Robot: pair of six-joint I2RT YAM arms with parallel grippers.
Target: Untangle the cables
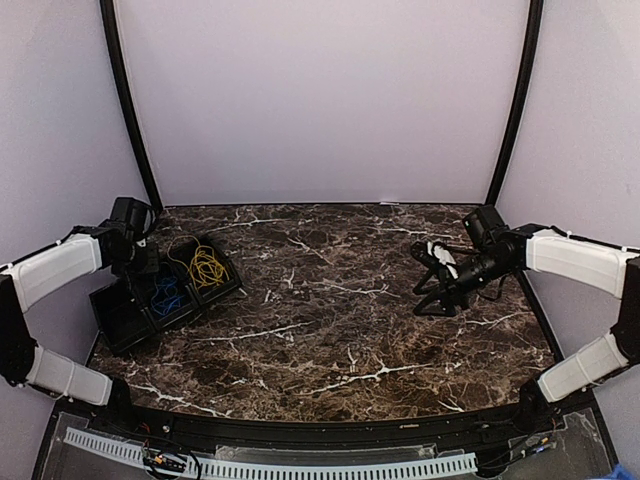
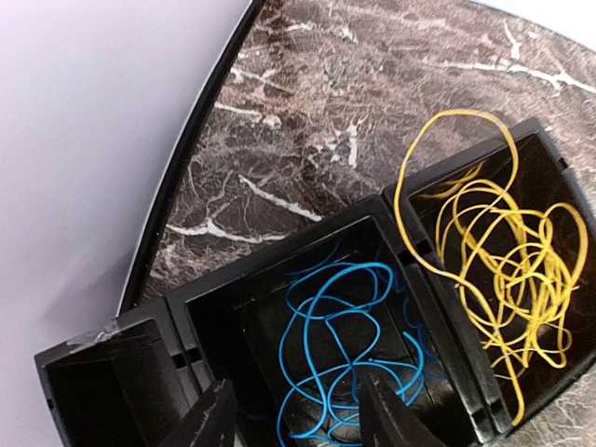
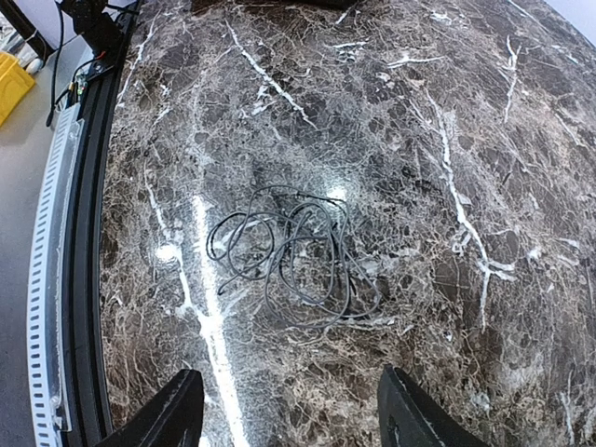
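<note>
**Q:** Which item is largest?
**A:** The dark veined table (image 1: 340, 310), which spans the overhead view. At its left edge lies a black tray (image 2: 279, 253) with three compartments in a row. The left arm hides part of it from overhead.

**Q:** Where are the cables?
**A:** Yellow cables (image 2: 507, 270) fill the compartment at the right of the left wrist view, and one loop rises over the far rim onto the table. Blue cables (image 2: 340, 345) lie in the middle compartment, their lower part cut off by the frame. The compartment at lower left is empty. Grey cables (image 3: 289, 256) lie in a loose knot on the bare table at the centre of the right wrist view. From overhead they are lost against the veining.

**Q:** And the claws?
**A:** The left claw (image 2: 296, 419) stands wide above the blue cables, gripping nothing, with only its fingertips in frame. The right claw (image 3: 289, 414) also stands wide and empty above the grey cables, its tips at the bottom edge.
</note>
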